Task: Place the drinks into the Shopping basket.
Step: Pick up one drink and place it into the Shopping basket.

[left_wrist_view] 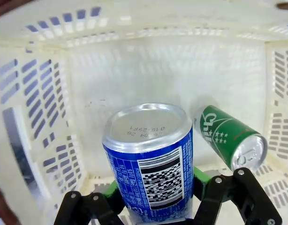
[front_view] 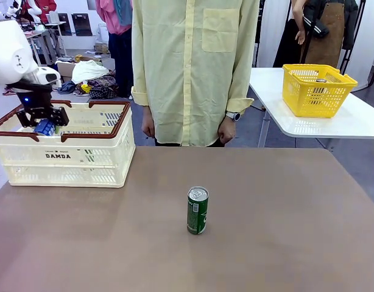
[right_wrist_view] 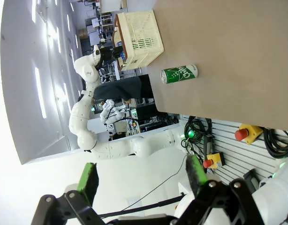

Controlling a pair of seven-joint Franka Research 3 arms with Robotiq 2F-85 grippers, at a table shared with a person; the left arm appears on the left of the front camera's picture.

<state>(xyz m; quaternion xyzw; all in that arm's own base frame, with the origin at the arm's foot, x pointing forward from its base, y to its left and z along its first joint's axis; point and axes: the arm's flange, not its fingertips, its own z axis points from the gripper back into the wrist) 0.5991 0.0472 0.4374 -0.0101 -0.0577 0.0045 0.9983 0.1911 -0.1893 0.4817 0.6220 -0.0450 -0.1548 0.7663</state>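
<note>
My left gripper (front_view: 43,119) hangs inside the top of the cream Shopping basket (front_view: 83,159), shut on a blue drink can (front_view: 45,127). In the left wrist view the blue can (left_wrist_view: 150,159) sits upright between the jaws of my left gripper (left_wrist_view: 153,199), above the basket floor (left_wrist_view: 134,79). A green can (left_wrist_view: 231,137) lies on its side in the basket beside it. Another dark green can (front_view: 197,210) stands upright mid-table, also seen lying sideways in the rolled right wrist view as the green can (right_wrist_view: 179,74). My right gripper (right_wrist_view: 141,180) is open and holds nothing, well off the table.
A person in a pale yellow shirt (front_view: 193,67) stands at the far edge, hands down. A yellow basket (front_view: 318,89) rests on a white side table (front_view: 357,121) at the back right. Brown tabletop (front_view: 284,231) lies bare around the standing can.
</note>
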